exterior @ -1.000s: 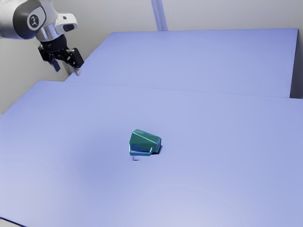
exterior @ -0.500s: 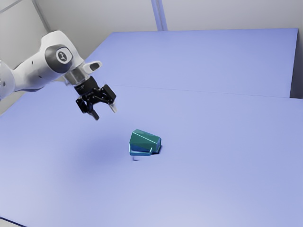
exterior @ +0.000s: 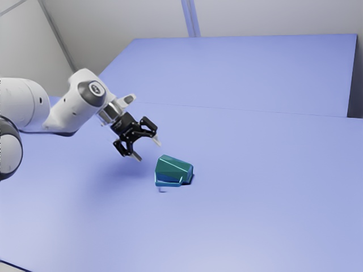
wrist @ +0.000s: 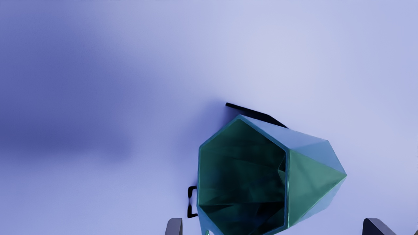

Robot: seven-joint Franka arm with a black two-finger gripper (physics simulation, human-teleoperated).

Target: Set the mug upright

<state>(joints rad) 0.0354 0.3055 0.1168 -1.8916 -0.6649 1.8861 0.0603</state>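
The mug (exterior: 174,169) is seen tipped on its side on the bench (exterior: 255,221). Near the mug, toward the exterior view's left, the hand (exterior: 148,152) is seen, its fingers spread apart, faced by the mug's mouth.

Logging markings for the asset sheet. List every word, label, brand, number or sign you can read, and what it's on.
No readable words, brands or numbers.
Arm: round emblem on a dark disc, too small to make out.
Mug: no text on the faces in view.
Table: no text seen.
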